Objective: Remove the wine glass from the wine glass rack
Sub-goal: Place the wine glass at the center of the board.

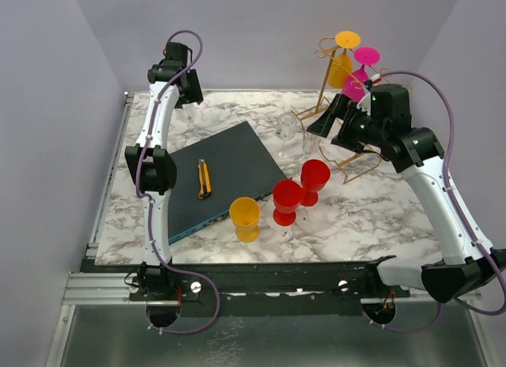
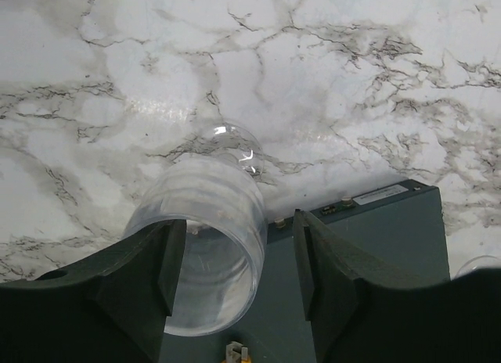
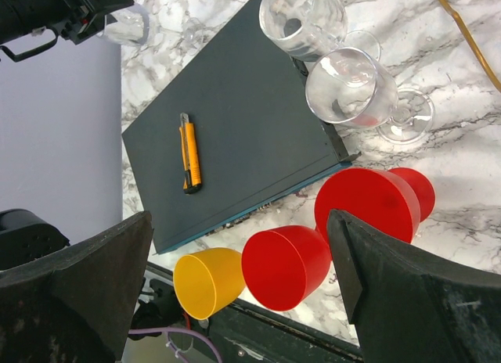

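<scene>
Two white arms (image 1: 444, 205), black joints (image 1: 155, 169), matte black fingers (image 2: 133, 289) (purple cables (image 1: 447, 130)).

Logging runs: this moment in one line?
left pincer open at clear glass | right pincer open, empty | rack holds yellow glass, pink glass

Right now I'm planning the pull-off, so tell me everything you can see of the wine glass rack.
The wine glass rack is a thin gold wire frame with slanted legs and curled ends, standing upright at the far right of the marble table. An orange glass and a pink glass hang from it upside down. The right gripper, jaws open, hides its middle; contact cannot be judged.
</scene>
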`<state>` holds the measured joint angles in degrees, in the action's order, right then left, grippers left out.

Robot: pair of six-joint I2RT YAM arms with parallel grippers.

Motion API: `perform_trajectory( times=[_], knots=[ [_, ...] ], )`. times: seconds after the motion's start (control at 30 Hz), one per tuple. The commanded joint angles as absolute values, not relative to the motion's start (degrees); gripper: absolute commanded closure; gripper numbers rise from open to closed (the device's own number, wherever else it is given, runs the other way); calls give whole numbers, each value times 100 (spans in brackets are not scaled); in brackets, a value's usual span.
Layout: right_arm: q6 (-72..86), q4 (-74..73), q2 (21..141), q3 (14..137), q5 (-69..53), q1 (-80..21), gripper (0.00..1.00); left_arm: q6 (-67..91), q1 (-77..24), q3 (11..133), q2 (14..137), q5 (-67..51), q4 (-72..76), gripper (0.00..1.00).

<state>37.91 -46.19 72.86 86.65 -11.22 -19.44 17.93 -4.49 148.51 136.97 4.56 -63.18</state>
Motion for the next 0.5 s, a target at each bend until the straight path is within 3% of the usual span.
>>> perform_trajectory(
  times=[0.0, 0.47],
  knots=[
    [3775, -4577, 7338, 8749, -1203, -1978, 0, 1745, -417, 15054, 13658, 528, -6255, 37],
    [3808, -4589, 7267, 8780, -1143, -1970, 0, 1869, -478, 15056, 13477, 119, -6049, 37]
  ],
)
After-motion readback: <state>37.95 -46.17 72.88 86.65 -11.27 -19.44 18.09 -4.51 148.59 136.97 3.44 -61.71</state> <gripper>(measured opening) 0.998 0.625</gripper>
